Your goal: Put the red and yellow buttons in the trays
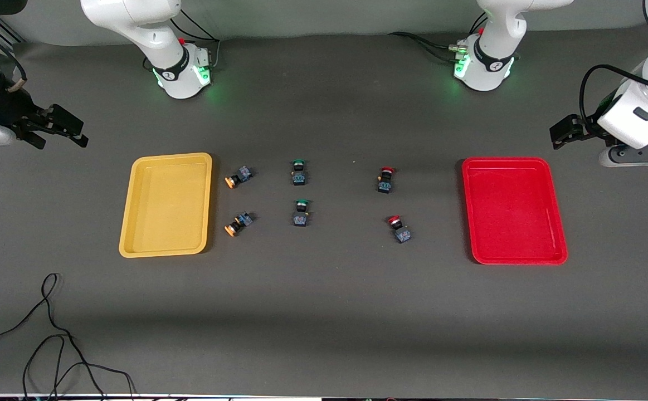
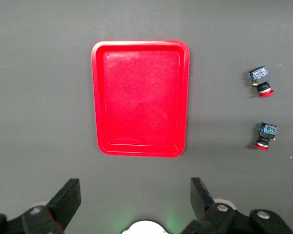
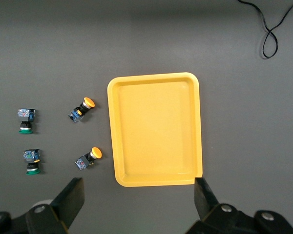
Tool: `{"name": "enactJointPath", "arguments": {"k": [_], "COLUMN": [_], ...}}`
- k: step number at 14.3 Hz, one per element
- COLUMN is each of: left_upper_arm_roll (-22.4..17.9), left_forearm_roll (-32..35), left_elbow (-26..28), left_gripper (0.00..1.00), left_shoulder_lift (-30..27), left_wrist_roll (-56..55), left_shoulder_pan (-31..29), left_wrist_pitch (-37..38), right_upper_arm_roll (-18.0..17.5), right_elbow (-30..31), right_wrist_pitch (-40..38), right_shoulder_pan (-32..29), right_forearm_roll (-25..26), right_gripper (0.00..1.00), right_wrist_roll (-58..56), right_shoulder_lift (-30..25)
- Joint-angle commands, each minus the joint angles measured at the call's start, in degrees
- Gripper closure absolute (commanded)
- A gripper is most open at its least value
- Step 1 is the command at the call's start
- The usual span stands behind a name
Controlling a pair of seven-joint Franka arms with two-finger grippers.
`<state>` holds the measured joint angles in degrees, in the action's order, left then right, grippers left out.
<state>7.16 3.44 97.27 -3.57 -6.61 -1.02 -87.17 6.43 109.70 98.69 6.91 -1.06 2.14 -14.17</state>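
Observation:
The yellow tray (image 1: 167, 205) lies toward the right arm's end and is empty; it also shows in the right wrist view (image 3: 156, 129). Two yellow-capped buttons (image 1: 237, 178) (image 1: 237, 224) lie on their sides beside it, seen in the right wrist view too (image 3: 82, 109) (image 3: 89, 158). The red tray (image 1: 513, 210) (image 2: 140, 97) lies empty toward the left arm's end. Two red-capped buttons (image 1: 386, 179) (image 1: 399, 228) lie beside it (image 2: 266, 135) (image 2: 261, 82). My right gripper (image 1: 59, 131) (image 3: 136, 200) is open and empty, up over the table's end past the yellow tray. My left gripper (image 1: 563, 132) (image 2: 135, 200) is open and empty, up past the red tray.
Two green-capped buttons (image 1: 299, 171) (image 1: 300, 213) lie mid-table between the yellow and red ones. A black cable (image 1: 50, 334) loops on the table near the front camera at the right arm's end. The arm bases (image 1: 181, 72) (image 1: 485, 67) stand along the farthest edge.

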Motion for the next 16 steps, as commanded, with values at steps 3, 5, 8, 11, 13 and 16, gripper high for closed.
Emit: {"name": "enactJointPath", "arguments": {"k": [3,5,8,11,13,16], "left_upper_arm_roll": [-1.01,-1.01,-0.57,-0.57,-0.57,-0.49], "left_forearm_roll": [0.42,0.34,0.08,-0.10,-0.28,-0.37], "left_elbow": [-1.56,-1.39,-1.21,-1.21,-1.21,-0.95], "left_gripper": [0.00,0.00,0.00,0.00,0.00,0.00], "left_shoulder_lift": [0.67,0.67,1.80,4.96,8.64,14.71], "left_wrist_roll": [0.63,0.63,0.54,0.37,-0.51,-8.12], "left_shoulder_pan": [1.02,1.19,1.80,6.19,9.26,14.71], "left_wrist_pitch": [1.83,1.92,2.97,2.45,0.61,-4.22], "right_upper_arm_roll": [-0.37,-0.45,-2.72,-10.09,-14.06,-18.63], "right_elbow": [-2.30,-2.21,-0.20,5.67,13.40,17.48], "right_wrist_pitch": [-2.54,-2.45,-0.09,5.87,16.13,26.88], "right_shoulder_pan": [-0.67,-0.49,-0.14,-0.05,0.21,0.74], "right_forearm_roll": [0.97,1.15,1.15,1.24,1.24,0.80], "right_gripper": [0.00,0.00,0.00,0.00,0.00,0.00], "right_wrist_roll": [-1.96,-1.44,2.14,15.65,25.85,40.01], "right_shoulder_lift": [1.25,1.86,3.61,5.99,7.92,16.50]}}
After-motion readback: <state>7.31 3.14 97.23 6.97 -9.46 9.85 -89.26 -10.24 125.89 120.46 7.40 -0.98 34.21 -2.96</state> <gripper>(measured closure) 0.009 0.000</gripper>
